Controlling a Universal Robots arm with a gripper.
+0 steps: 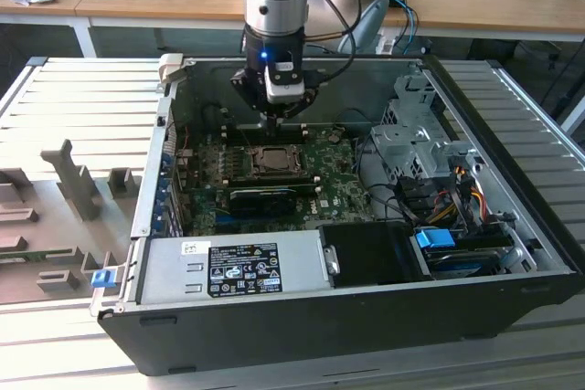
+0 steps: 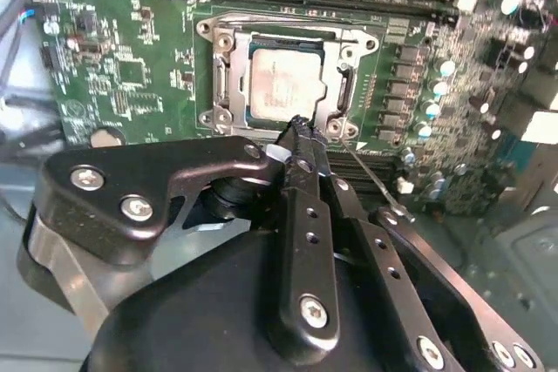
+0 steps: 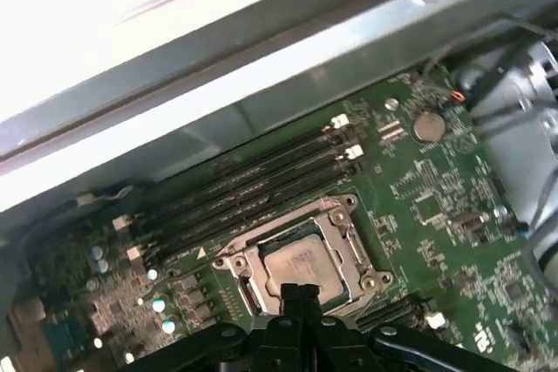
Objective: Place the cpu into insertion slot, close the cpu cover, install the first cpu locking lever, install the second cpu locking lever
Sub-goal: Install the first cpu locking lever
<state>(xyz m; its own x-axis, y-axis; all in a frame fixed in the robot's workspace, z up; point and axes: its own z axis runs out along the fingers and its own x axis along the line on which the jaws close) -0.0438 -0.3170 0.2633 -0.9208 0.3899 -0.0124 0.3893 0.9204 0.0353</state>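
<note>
In the exterior view, the gripper [image 1: 277, 119] is hanging inside the open case [image 1: 366, 326], close to the slot [image 1: 271, 160]. In the second wrist view, its fingers [image 2: 296, 141] are pressing together at the slot's rim, and the cpu [image 2: 286, 84] is sitting in the slot under the flat cover [image 2: 345, 93]. In the first wrist view, the cpu [image 3: 301, 265] is lying just beyond the tips.

White sticker [image 1: 196, 248] and black label [image 1: 245, 271] on the power supply [image 1: 302, 267], print too small to read
</note>
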